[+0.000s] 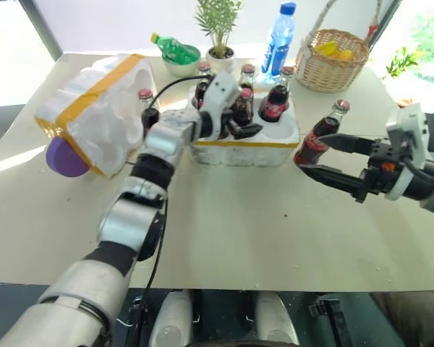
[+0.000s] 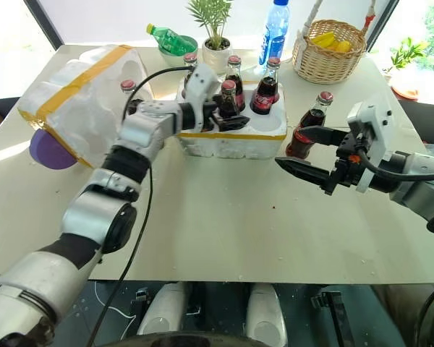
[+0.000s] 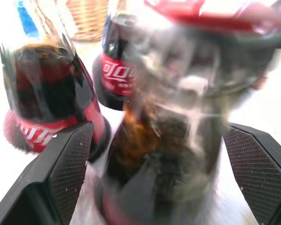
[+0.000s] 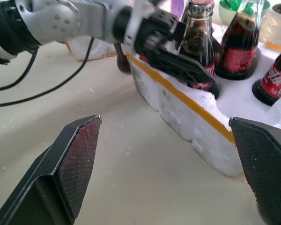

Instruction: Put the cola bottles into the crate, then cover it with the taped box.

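Left gripper [image 1: 240,121] jaws spread, straddling cola bottle [image 1: 243,105] seated in crate [image 1: 247,144] well. Right gripper [image 1: 324,156] jaws wide, empty, near loose bottle [image 1: 320,134] beside crate. Taped box [image 1: 94,112] left of crate. Risk: closing finger clips bottle neck, tipping it.

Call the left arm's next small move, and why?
Probably close the left gripper on the bottle between its fingers. Its fingers stand open, around a cola bottle already seated in a well. One bottle stands on the table beside the crate, near the open right gripper.
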